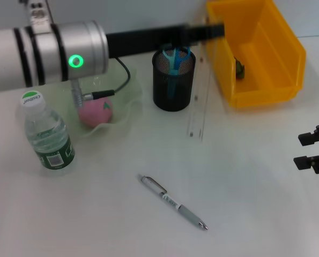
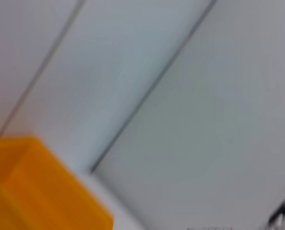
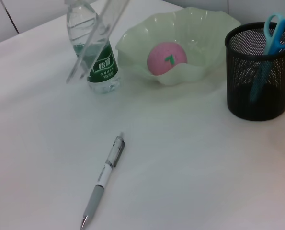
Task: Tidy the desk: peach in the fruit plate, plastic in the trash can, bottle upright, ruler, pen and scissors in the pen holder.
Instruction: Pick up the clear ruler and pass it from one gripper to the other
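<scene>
My left arm reaches across the back of the desk, its gripper (image 1: 205,32) blurred beside the yellow trash can (image 1: 280,91). A clear ruler (image 1: 199,101) hangs from it in the air, between the black mesh pen holder (image 1: 172,88) and the can; in the right wrist view the ruler (image 3: 92,43) slants in front of the bottle (image 3: 96,57). Blue scissors (image 1: 175,60) stand in the holder. The pink peach (image 1: 96,112) lies in the pale green fruit plate (image 1: 128,104). The bottle (image 1: 46,134) stands upright. The pen (image 1: 172,202) lies on the desk. My right gripper (image 1: 305,150) is open, parked at the right edge.
A small dark crumpled piece (image 1: 238,68) lies inside the yellow can. The left wrist view shows only a corner of the can (image 2: 37,191) against the grey wall. White desk surface stretches around the pen.
</scene>
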